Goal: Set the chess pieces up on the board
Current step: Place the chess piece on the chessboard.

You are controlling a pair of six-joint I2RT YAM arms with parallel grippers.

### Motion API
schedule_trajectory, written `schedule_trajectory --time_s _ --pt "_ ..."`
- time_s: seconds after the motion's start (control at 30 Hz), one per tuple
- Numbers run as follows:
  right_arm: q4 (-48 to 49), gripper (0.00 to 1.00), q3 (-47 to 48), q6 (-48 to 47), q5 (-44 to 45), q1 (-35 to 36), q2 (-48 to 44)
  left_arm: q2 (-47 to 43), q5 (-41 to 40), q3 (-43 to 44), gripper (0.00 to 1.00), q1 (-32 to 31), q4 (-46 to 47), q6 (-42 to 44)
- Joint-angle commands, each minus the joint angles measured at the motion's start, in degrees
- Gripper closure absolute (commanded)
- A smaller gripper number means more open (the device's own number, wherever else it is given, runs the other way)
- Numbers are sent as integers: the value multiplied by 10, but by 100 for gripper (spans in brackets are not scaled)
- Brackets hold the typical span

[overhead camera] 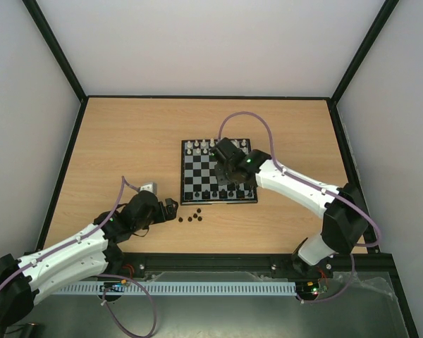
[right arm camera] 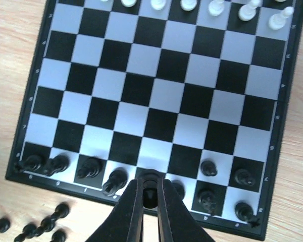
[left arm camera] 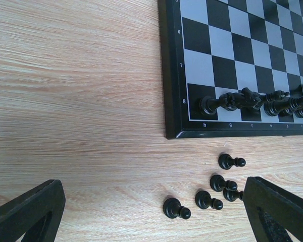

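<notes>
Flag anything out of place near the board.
At least five black chess pieces sit loose on the table, just off the near edge of the board, instead of on squares. Nothing looks damaged.

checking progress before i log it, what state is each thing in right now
left gripper: open, holding nothing
right gripper: shut on black piece, over the board's near row
loose pawns: five, on the table, off the board
board: flat, black side partly filled
white pieces: in two far rows
</notes>
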Motion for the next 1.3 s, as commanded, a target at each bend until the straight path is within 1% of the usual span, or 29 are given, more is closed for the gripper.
schedule_trajectory --time_s 0.0,0.17,0.4,1.0,1.1,1.17,1.27 --pt "-21 94 -11 -23 -6 -28 1 -4 0 -2 1 -4 0 1" --pt "3 94 -32 -29 -22 -43 17 -5 0 -2 1 -4 -1 0" --pt "29 94 -48 -31 -35 -47 54 -7 0 -4 1 -4 -2 -1" --pt "57 93 -68 -34 -28 -65 107 -11 -2 -3 1 -5 -5 -1" --pt "61 92 -72 -35 -30 -68 111 -13 -2 -4 0 -5 -7 -1" --pt "64 89 -74 -35 -29 -69 113 -13 -2 -3 1 -5 -7 -1" --pt "61 88 -72 -35 -29 -71 112 -13 -2 -2 1 -5 -9 0"
